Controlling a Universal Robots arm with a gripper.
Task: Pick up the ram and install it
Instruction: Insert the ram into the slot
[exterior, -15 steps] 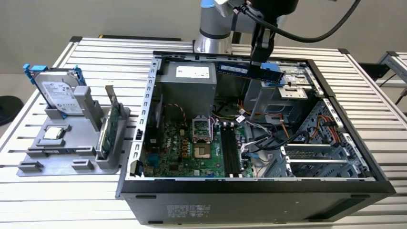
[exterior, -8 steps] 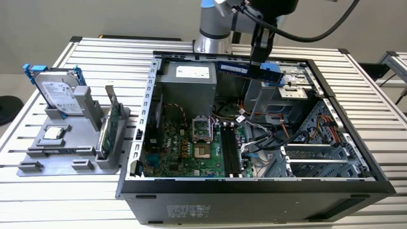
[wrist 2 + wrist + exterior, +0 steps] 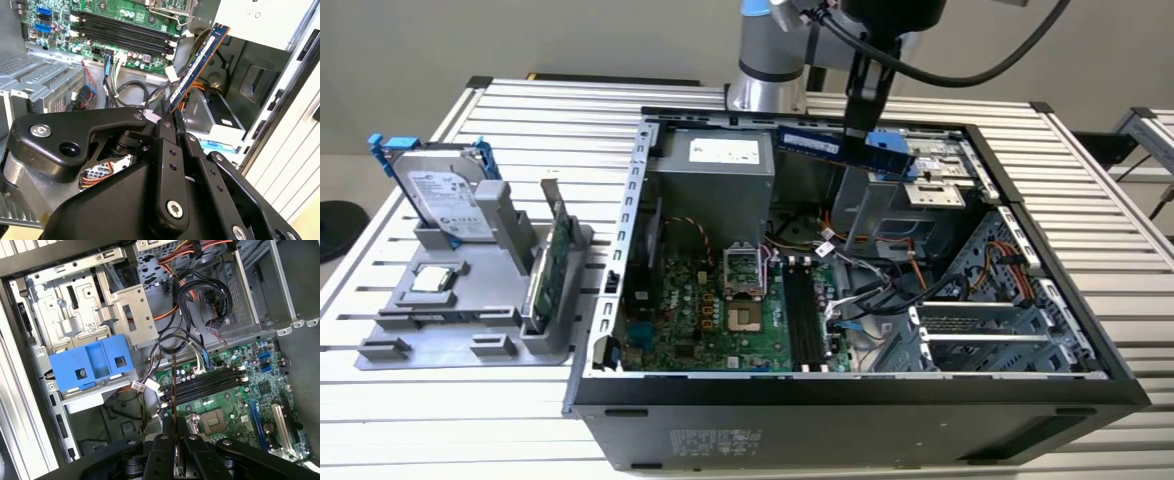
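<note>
In the exterior view the gripper hangs over the far part of the open computer case. Its fingers are pinched closed on the one ram, which sits roughly level and well above the green main board and its black memory slots. On the exterior view's left, outside the case, a grey holder carries one silver hard drive and one green card standing on edge. In the second wrist view the ram sticks out from between the closed fingers, clamped across its flat faces. The slots, which look like four, all lie empty and well apart from it. In the first wrist view the ram shows edge-on as a thin line running out from the gripper, with the slots near that line and one blue bracket off to the side. The stick looks light, stiff and thin, and likely brittle. It is probably best gripped on its faces, away from the contact edge.
</note>
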